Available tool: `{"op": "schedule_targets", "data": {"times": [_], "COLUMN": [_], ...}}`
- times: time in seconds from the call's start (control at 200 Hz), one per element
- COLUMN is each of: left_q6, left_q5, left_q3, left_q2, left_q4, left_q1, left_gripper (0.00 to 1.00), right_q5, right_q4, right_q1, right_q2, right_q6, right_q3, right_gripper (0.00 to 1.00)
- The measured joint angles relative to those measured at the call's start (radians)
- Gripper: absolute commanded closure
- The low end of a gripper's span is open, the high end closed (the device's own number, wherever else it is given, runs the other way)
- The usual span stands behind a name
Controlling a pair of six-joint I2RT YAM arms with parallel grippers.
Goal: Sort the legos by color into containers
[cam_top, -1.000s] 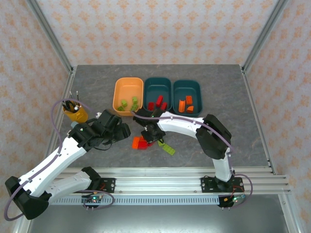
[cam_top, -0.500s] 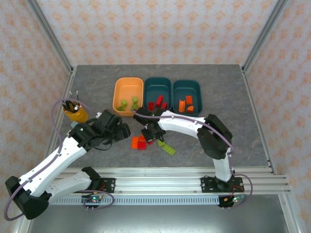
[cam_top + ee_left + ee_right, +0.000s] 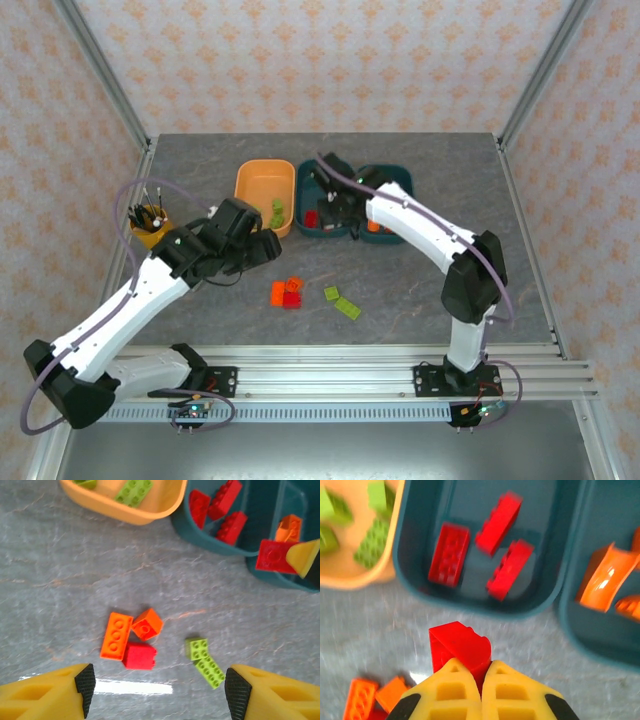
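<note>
Legos (image 3: 116,636) are partly sorted on a grey, stone-patterned counter (image 3: 420,290). Three trays stand side by side towards its far side. The light orange tray (image 3: 350,577) holds lime green bricks. The middle teal tray (image 3: 415,587) holds three red ones. The right teal tray (image 3: 570,625) holds orange pieces, one of them curved.

Five pieces lie loose on the bare counter, nearer the arms than the trays. A flat orange brick, a small orange brick (image 3: 147,624) and a red block (image 3: 139,656) touch in a cluster. Just to their right, two lime green bricks (image 3: 204,657) touch each other.

The right gripper (image 3: 482,672) has its jaws pressed together on a red brick (image 3: 457,645). It holds the brick up off the counter by the near rim of the middle teal tray. The left gripper (image 3: 160,685) hangs over the loose cluster with its jaws spread wide and nothing between them.

A small yellow cup (image 3: 150,228) of tools stands near the counter's left edge, well apart from the trays. Walls (image 3: 330,60) papered in a pale peach floral print close in the far side and both flanks. Slanted aluminium posts (image 3: 105,75) stand at the corners. An aluminium rail (image 3: 330,365) runs along the near edge, carrying both arm bases.
</note>
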Motion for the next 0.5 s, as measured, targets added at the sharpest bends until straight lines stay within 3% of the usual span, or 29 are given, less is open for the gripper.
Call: {"op": "schedule_targets", "data": {"times": [0.225,0.5], "left_q6": [0.056,0.098], "left_q5": [0.034,0.060], "left_q3": [0.141,0.177], "left_q2": [0.178,0.290], "left_q4": [0.050,0.089], "left_q1": [0.103,0.122], "left_gripper": [0.28,0.28], "right_q5": [0.021,-0.050], "right_q4": [-0.009,-0.033], "right_q1": [-0.085,-0.140], "right_q2": [0.265,0.596], "right_q6": [0.000,-0.012], "right_q3": [0.333,0.662], "right_gripper": [1.00,1.00]}}
